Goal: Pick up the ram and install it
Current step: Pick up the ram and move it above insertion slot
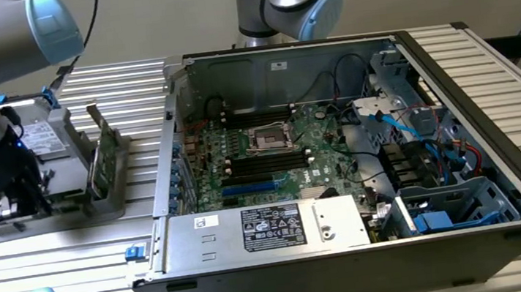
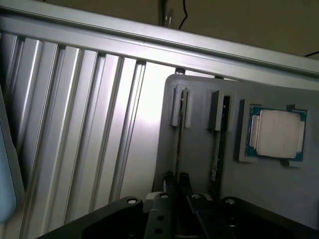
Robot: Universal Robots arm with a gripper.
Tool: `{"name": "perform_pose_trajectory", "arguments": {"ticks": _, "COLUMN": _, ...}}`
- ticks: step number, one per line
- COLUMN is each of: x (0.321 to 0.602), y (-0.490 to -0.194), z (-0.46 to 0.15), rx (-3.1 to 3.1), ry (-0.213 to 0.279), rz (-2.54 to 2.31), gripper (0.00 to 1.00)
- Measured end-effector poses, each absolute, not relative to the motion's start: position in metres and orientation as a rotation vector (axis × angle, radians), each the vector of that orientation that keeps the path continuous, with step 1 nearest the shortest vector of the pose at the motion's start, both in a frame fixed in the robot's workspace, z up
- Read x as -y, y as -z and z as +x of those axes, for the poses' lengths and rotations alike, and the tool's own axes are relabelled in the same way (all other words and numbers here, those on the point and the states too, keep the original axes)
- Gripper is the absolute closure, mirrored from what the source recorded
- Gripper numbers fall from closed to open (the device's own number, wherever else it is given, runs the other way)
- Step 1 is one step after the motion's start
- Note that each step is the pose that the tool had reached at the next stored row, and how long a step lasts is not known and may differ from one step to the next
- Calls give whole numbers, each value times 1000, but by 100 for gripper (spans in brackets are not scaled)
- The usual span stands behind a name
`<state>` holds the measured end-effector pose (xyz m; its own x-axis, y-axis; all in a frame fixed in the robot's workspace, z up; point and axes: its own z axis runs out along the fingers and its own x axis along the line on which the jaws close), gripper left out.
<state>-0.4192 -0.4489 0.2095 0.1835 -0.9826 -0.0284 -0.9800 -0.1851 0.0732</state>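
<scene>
Pincer (image 2: 177,181) | clamped on ram (image 2: 178,144) | ram upright in holder (image 2: 198,154) slot, between pincer's tips

Ribbed aluminium table (image 1: 58,265), open computer case (image 1: 354,279) on it, grey parts holder (image 1: 53,222) beside

Nothing can be read. The power supply (image 1: 343,226) carries a black label (image 1: 273,227) crowded with white print and marks (all too small to make out), with a small white sticker (image 1: 206,222) beside it.
</scene>
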Motion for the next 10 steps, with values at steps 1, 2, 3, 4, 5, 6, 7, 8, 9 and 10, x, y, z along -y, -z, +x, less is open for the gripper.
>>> {"name": "perform_pose_trajectory", "arguments": {"ticks": 1, "x": 449, "y": -213, "z": -419, "rx": 1980, "ry": 107, "rz": 2387, "gripper": 85}}
{"name": "perform_pose_trajectory", "arguments": {"ticks": 2, "x": 449, "y": -217, "z": -419, "rx": 1981, "ry": 107, "rz": 2387, "gripper": 85}}
{"name": "perform_pose_trajectory", "arguments": {"ticks": 3, "x": 449, "y": -221, "z": -419, "rx": 1981, "ry": 107, "rz": 2387, "gripper": 85}}
{"name": "perform_pose_trajectory", "arguments": {"ticks": 4, "x": 449, "y": -224, "z": -419, "rx": 1981, "ry": 107, "rz": 2387, "gripper": 85}}
{"name": "perform_pose_trajectory", "arguments": {"ticks": 5, "x": 449, "y": -228, "z": -418, "rx": 1981, "ry": 107, "rz": 2387, "gripper": 85}}
{"name": "perform_pose_trajectory", "arguments": {"ticks": 6, "x": 449, "y": -232, "z": -418, "rx": 1981, "ry": 107, "rz": 2387, "gripper": 85}}
{"name": "perform_pose_trajectory", "arguments": {"ticks": 7, "x": 449, "y": -236, "z": -417, "rx": 1981, "ry": 107, "rz": 2387, "gripper": 85}}
{"name": "perform_pose_trajectory", "arguments": {"ticks": 8, "x": 449, "y": -240, "z": -416, "rx": 1981, "ry": 107, "rz": 2387, "gripper": 85}}
{"name": "perform_pose_trajectory", "arguments": {"ticks": 9, "x": 449, "y": -245, "z": -415, "rx": 1981, "ry": 107, "rz": 2387, "gripper": 85}}
{"name": "perform_pose_trajectory", "arguments": {"ticks": 10, "x": 449, "y": -249, "z": -414, "rx": 1981, "ry": 108, "rz": 2387, "gripper": 85}}
